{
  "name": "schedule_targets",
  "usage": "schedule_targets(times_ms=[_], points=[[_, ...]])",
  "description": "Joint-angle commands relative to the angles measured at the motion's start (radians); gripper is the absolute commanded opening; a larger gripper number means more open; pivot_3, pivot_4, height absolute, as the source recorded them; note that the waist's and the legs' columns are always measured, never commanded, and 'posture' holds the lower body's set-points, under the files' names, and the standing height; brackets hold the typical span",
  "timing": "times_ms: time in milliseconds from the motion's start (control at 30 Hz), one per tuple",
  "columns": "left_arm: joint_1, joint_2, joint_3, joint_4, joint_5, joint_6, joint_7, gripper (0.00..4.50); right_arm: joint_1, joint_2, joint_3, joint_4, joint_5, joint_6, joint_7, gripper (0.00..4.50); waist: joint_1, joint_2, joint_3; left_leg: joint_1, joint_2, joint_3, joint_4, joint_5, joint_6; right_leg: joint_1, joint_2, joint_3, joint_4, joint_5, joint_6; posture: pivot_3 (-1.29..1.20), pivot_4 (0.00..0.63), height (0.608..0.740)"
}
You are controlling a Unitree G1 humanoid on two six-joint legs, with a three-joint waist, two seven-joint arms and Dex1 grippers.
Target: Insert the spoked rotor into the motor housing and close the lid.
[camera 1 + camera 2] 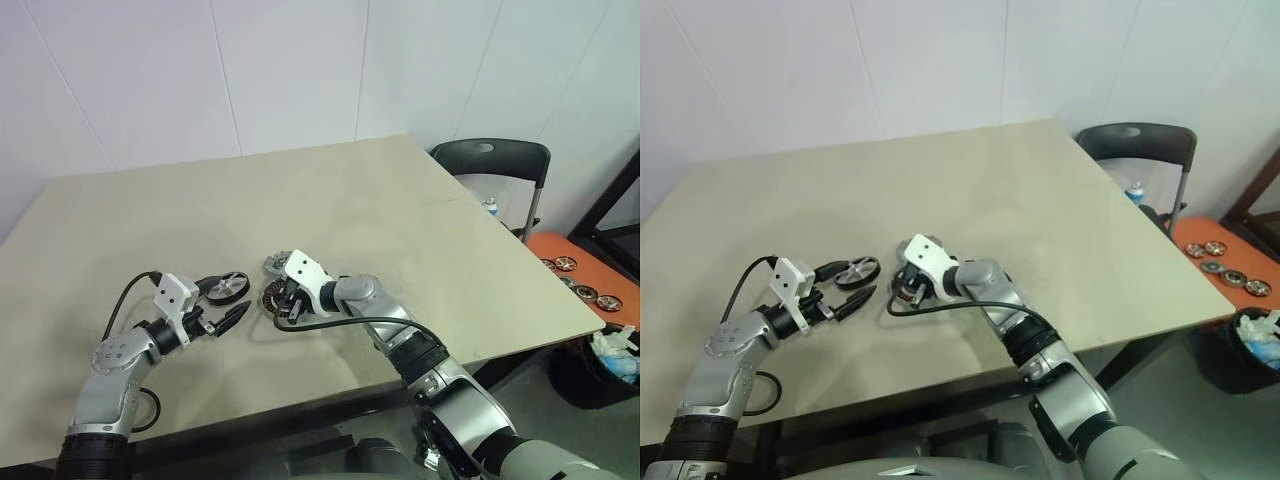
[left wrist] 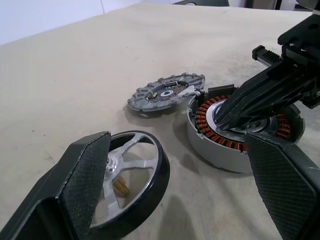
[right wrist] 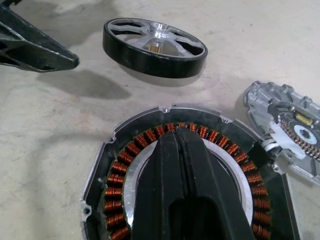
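1. Right gripper [image 3: 182, 145]: fingers pressed together, holding nothing, tips over the dark centre of the motor housing [image 2: 239, 131]
2. Left gripper [image 2: 175, 190]: fingers spread wide and empty, one on each side of the spoked rotor [image 2: 131, 175]
3. Spoked rotor: on the table [image 1: 400, 210], just beside the housing, not inserted
4. Lid [image 2: 167, 91]: beside the housing, one edge propped against it, tilted
5. Chair [image 1: 492, 160]: beyond the table's far right corner

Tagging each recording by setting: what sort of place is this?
Probably a workshop or lab test room: a plain beige table against bare white walls, a black chair, and an orange mat with spare motor parts on the floor.
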Motion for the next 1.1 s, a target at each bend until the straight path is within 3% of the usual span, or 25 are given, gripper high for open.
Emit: schedule_targets(times_ms=[33,133,200,400,500,600,700,900,1100], points=[[-0.016,0.004,0.004,-0.016,0.001,-0.013,0.000,4.50,-0.010,0.048,-0.101,0.001,0.060,-0.059,-0.063,0.03,0.001,0.000,0.001,0.000,0.000,0.000,0.000,0.000,0.000,0.000,0.000,0.000,0.000,0.000,0.000,0.00,0.000,0.740],[-0.016,-0.004,0.009,-0.020,-0.014,-0.010,-0.002,4.50,-0.040,0.105,-0.230,-0.023,0.171,-0.094,-0.097,0.03,-0.001,0.000,0.001,-0.003,0.000,0.000,0.000,0.000,0.000,-0.003,0.000,0.000,0.000,0.000,0.000,0.00,0.000,0.740],[-0.008,-0.013,0.022,-0.033,-0.043,0.004,-0.004,4.50,-0.046,0.103,-0.251,-0.032,0.184,-0.109,-0.087,0.03,-0.002,0.000,0.001,-0.003,0.000,0.000,-0.001,0.000,0.000,-0.003,0.000,0.000,0.000,0.000,0.000,0.00,0.000,0.740],[0.068,-0.040,0.078,-0.084,-0.170,0.133,0.017,4.50,0.006,-0.005,-0.194,-0.104,0.163,-0.092,0.027,0.03,-0.002,0.000,0.001,-0.003,0.000,0.000,-0.002,-0.001,0.001,-0.003,0.000,0.001,-0.001,0.000,0.000,0.00,0.000,0.740],[0.137,-0.077,0.160,-0.132,-0.354,0.302,0.049,4.50,0.046,-0.078,-0.173,-0.164,0.157,-0.077,0.076,0.03,-0.002,0.000,0.001,-0.003,0.000,0.000,-0.001,-0.001,0.002,-0.003,-0.001,0.001,-0.002,0.000,0.000,0.00,0.000,0.740],[0.202,-0.089,0.161,-0.157,-0.412,0.398,0.057,4.50,0.070,-0.131,-0.164,-0.205,0.162,-0.060,0.111,0.03,-0.003,0.000,0.002,-0.003,0.000,0.001,-0.001,-0.001,0.002,-0.003,0.000,0.001,-0.001,0.000,0.000,0.00,0.000,0.740],[0.192,-0.110,0.150,-0.152,-0.403,0.412,0.086,4.50,0.077,-0.155,-0.156,-0.239,0.162,-0.058,0.127,0.03,0.001,-0.002,0.002,-0.002,0.000,0.001,0.000,-0.001,0.002,-0.002,0.000,0.001,-0.001,-0.001,0.001,0.00,0.000,0.740],[0.126,-0.146,0.100,-0.149,-0.364,0.408,0.120,4.50,0.033,-0.071,-0.171,-0.233,0.175,-0.063,0.067,0.03,0.001,-0.001,0.003,-0.001,0.000,0.000,0.001,0.000,0.000,0.000,0.000,0.000,-0.001,-0.001,0.002,0.00,0.000,0.740],[0.112,-0.154,0.083,-0.156,-0.346,0.400,0.122,4.50,0.001,-0.052,-0.038,-0.073,0.007,-0.054,-0.014,0.03,0.003,-0.002,0.002,-0.002,0.000,0.001,0.000,0.000,0.000,-0.002,0.000,0.001,-0.001,0.000,0.000,0.00,0.000,0.740]])
